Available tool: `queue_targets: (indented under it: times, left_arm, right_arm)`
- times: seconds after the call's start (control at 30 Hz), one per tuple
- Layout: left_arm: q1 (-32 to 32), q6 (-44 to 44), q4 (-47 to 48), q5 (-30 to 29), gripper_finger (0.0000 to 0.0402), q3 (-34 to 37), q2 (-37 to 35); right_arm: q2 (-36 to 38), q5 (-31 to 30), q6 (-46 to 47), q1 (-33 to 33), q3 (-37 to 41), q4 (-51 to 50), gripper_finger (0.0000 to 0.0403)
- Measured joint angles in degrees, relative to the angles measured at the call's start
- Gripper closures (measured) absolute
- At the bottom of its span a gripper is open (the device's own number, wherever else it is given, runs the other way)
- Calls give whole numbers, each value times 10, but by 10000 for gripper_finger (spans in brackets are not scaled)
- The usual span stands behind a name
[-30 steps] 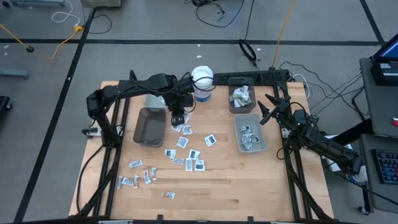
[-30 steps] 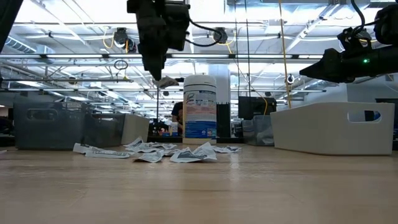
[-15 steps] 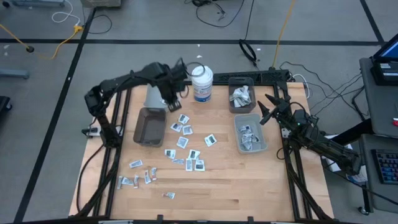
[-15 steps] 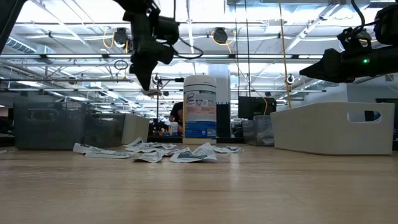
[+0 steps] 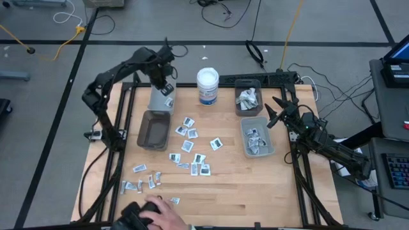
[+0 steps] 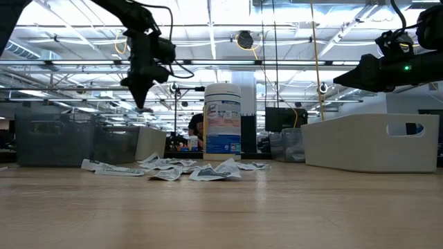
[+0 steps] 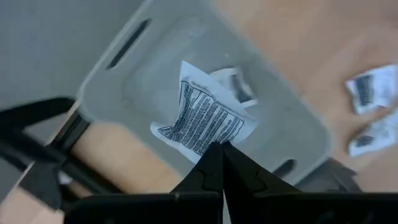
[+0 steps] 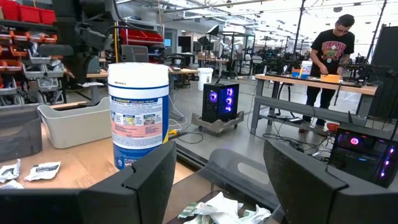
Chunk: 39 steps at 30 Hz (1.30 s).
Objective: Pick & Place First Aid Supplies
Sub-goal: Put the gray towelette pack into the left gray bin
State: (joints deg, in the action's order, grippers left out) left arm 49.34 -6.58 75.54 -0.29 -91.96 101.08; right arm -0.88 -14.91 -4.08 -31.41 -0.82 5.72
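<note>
A white first aid packet with dark print point(image 7: 205, 118) hangs in my left gripper point(image 7: 219, 149), which is shut on it above the light grey bin point(image 5: 156, 102) at the table's far left. That bin holds another packet point(image 7: 231, 84). In the low view my left gripper point(image 6: 142, 93) is high above the table. Many more first aid supplies point(image 5: 188, 150) lie scattered flat on the wood in the middle. My right gripper point(image 5: 271, 114) waits open at the table's right side and holds nothing. My left gripper pinches the packet by one edge point(image 7: 209, 142) between its two fingertips, which come from above and point down. The packet is lifted clear and sticks out below the fingers over the inside of the light grey bin.
A dark grey bin point(image 5: 153, 131) stands near the light one. A white tub with a blue label point(image 5: 208, 86) is at the far middle. Two bins point(image 5: 248, 99) point(image 5: 257, 137) with supplies stand on the right. A person's hand point(image 5: 156, 214) reaches in at the near edge.
My left gripper has swung with the packet from over the scattered supplies toward the table's far left corner, rolling its wrist as it went, and now hangs over the light grey bin. A person's hand has come in at the near edge.
</note>
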Motion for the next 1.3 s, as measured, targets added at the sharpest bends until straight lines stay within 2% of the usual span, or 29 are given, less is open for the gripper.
queue_targets:
  times: [0.13, 0.5, 0.77, 0.9, 1.07, 1.17, 1.3]
  left_arm:
    - [13, 15, -41, -5, 402, 28, -1]
    - [3, 42, -234, -17, 402, 217, 0]
    - [0, 52, -261, -14, 392, 245, 0]
    - [0, 54, -263, -36, 357, 245, 0]
    - [2, 53, -264, -45, 285, 244, 0]
    - [3, 50, -255, -58, 246, 228, 0]
    - [-3, 50, -244, -61, 213, 202, -10]
  right_arm:
    - [0, 0, 0, 0, 0, 0, 165]
    - [0, 0, 0, 0, 0, 0, 165]
    - [0, 0, 0, 0, 0, 0, 165]
    - [0, 0, 0, 0, 0, 0, 165]
    - [0, 0, 0, 0, 0, 0, 165]
    - [0, 0, 0, 0, 0, 0, 165]
    - [0, 0, 0, 0, 0, 0, 165]
